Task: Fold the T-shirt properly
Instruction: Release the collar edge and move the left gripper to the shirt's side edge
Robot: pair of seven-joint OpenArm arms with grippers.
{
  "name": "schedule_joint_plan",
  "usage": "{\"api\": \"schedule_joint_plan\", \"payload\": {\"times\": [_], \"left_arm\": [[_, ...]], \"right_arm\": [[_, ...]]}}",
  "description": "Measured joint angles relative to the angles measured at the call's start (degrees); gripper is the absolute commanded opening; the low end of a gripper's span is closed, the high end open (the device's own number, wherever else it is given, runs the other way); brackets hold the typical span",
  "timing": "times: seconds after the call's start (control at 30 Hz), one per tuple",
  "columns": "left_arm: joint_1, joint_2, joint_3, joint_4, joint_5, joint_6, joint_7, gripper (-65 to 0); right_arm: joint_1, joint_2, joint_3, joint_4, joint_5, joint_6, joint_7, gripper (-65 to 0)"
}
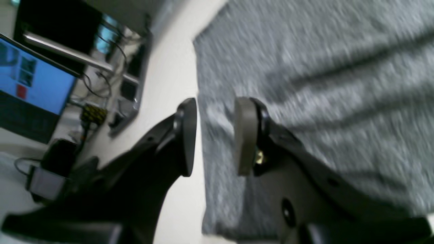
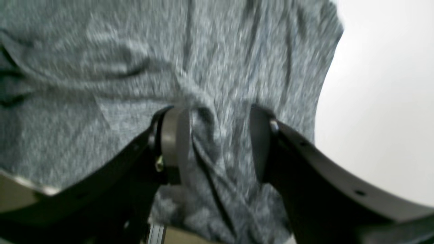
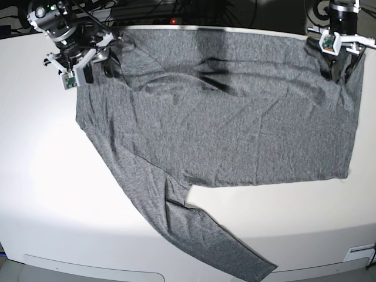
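Note:
The heather-grey T-shirt (image 3: 235, 123) lies spread and wrinkled on the white table (image 3: 47, 176), with one long sleeve (image 3: 194, 229) trailing toward the front edge. My left gripper (image 1: 217, 135) is open and straddles the shirt's edge at its far right corner, also seen in the base view (image 3: 339, 70). My right gripper (image 2: 217, 145) is open with a raised fold of the shirt (image 2: 217, 101) between its jaws, at the shirt's far left corner in the base view (image 3: 97, 70). Both wrist views are blurred.
A lit monitor (image 1: 30, 84) and cables (image 1: 98, 84) stand beyond the table's edge in the left wrist view. Dark cables (image 3: 194, 9) run behind the table's far edge. The table's front edge (image 3: 176, 276) is near the sleeve's cuff.

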Motion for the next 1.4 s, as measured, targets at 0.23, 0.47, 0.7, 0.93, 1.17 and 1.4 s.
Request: {"api": "schedule_joint_plan", "payload": {"times": [0.23, 0.47, 0.7, 0.93, 1.17, 1.4], "left_arm": [[-2.7, 1.1, 0.0, 0.0, 0.0, -1.7, -5.3, -46.5], [-17.1, 5.6, 0.0, -0.1, 0.0, -7.5, 2.2, -56.0], [-30.8, 5.7, 0.0, -0.1, -0.1, -10.7, 19.3, -61.8], [-46.4, 3.3, 0.2, -4.2, -6.2, -27.9, 36.2, -61.8], [-61.9, -0.8, 0.1, -26.4, -11.4, -38.0, 30.3, -65.0], [-77.5, -1.0, 0.0, -57.7, -21.7, -46.1, 20.1, -65.0]], "right_arm": [[4.2, -0.2, 0.0, 0.0, -0.2, 0.0, 1.2, -36.0], [15.8, -6.5, 0.0, 0.0, -0.1, -0.2, 1.2, -36.0], [22.8, -11.0, 0.3, 0.0, -0.2, -0.2, 0.1, -36.0], [25.8, -11.6, 0.3, 0.0, -0.2, 0.0, -4.0, -36.0], [27.0, -11.6, 0.2, 0.0, -0.1, 0.0, -6.7, -36.0], [26.9, -11.6, 0.3, 0.0, -0.2, 0.0, -7.0, -36.0]]}}
